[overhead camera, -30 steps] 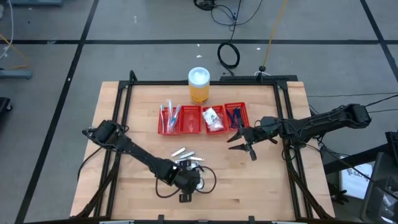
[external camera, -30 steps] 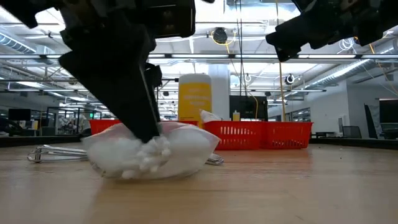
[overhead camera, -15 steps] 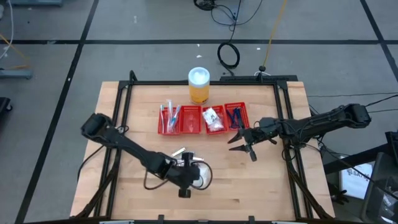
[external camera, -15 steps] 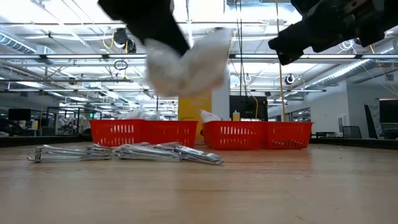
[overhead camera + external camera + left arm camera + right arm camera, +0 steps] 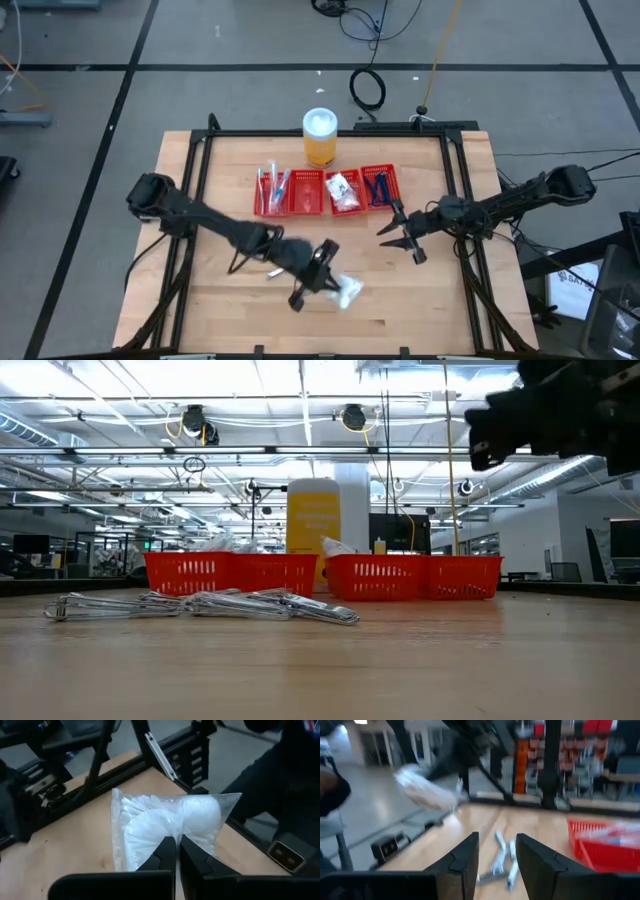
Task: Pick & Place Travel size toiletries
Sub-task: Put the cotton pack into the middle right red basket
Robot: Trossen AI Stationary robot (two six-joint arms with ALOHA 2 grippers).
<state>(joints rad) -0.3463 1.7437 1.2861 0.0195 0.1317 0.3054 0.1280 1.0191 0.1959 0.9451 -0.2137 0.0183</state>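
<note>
Wooden table (image 5: 420, 300) fills the high view, framed by dark rails, with grey floor and cables around it. At its far side sits the red tray (image 5: 325, 192), and behind that an orange jar (image 5: 320, 137) with a white lid.

My left gripper (image 5: 318, 268) is out over the near middle of the table, its fingers (image 5: 167, 855) pressed together on a white packet (image 5: 165, 827). The packet (image 5: 345, 292) hangs off the gripper above the wood, crinkly and clear-edged. It does not show in the low view.

My right gripper (image 5: 405, 240) hovers just in front of the tray's right end, fingers (image 5: 462, 855) parted with nothing between them.

Silvery tubes (image 5: 260, 604) lie loose on the table in front of the tray; my right wrist view sees them (image 5: 502, 860) past my fingers. Sticks (image 5: 272, 185) in clear wrap lie in the tray's left compartments, another packet (image 5: 343, 190) sits in a middle one, and dark blue razors (image 5: 377, 186) fill the rightmost. In the low view the tray (image 5: 230, 573) stands behind the tubes.
</note>
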